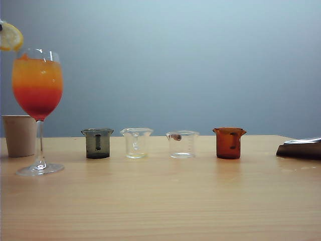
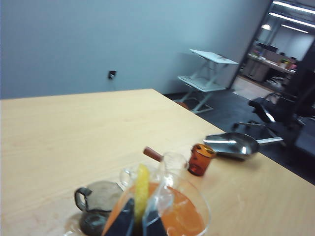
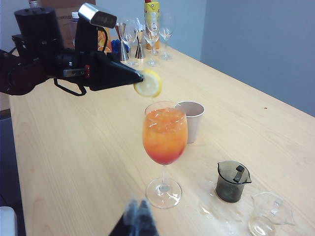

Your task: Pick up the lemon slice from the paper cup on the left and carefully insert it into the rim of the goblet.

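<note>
While the lemon slice [image 3: 148, 83] is pinched edge-on between the closed fingertips of the left gripper [image 3: 138, 78], it is held in the air just above the rim of the goblet [image 3: 165, 135], toward the 11 o'clock side of the rim as the right wrist camera sees it; no contact between slice and glass can be made out. From the exterior camera only the slice [image 1: 10, 36] is seen, at the upper left edge of the picture, at about 10 o'clock from the goblet [image 1: 37, 85] bowl. From the left wrist camera the slice [image 2: 142, 189] is seen standing upright between the two dark fingertips [image 2: 123, 221], directly over the orange drink. The paper cup [image 3: 191, 118] is found just behind the goblet, at 1 o'clock from it in the right wrist view and at 9 o'clock from the stem in the exterior view. The right gripper [image 3: 138, 214] is seen low at the near edge of its own picture with its fingertips pressed together and nothing between them, well apart from the goblet's foot.
</note>
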Motion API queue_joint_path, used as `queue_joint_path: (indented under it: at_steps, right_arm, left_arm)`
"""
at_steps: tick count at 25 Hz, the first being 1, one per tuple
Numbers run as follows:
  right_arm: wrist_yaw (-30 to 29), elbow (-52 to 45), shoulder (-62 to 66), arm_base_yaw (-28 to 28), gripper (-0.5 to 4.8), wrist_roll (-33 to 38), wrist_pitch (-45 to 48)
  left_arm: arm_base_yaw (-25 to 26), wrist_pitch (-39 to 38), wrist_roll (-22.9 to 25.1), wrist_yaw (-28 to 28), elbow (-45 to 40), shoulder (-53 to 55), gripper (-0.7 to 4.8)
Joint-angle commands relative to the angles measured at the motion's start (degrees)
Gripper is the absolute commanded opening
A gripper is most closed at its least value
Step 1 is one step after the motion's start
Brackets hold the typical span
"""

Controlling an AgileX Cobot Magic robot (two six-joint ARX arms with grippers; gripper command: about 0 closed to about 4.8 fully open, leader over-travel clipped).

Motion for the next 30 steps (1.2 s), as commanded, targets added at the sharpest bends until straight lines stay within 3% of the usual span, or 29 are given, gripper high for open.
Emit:
queue_joint_path:
  at_steps: [1,9,30]
  right_arm:
    - [-0.24,0.37,-0.09,0.02,-0.05,0.13,-0.02]
    - [-0.22,0.37,1.09,-0.04,-0.05,0.11,-0.31]
    - [-0.02,0.37,1.42,-0.13,-0.05,0.09,-0.26]
  left_arm:
    - [0.00,0.96,0.24,2.38,0.57,1.57,-0.05]
    - [-1.77,0.72,-0.59,6.03,7.06,6.12,-0.05]
    - [-2.16,-1.11,1.46,8.33,7.21,10.19,-0.05]
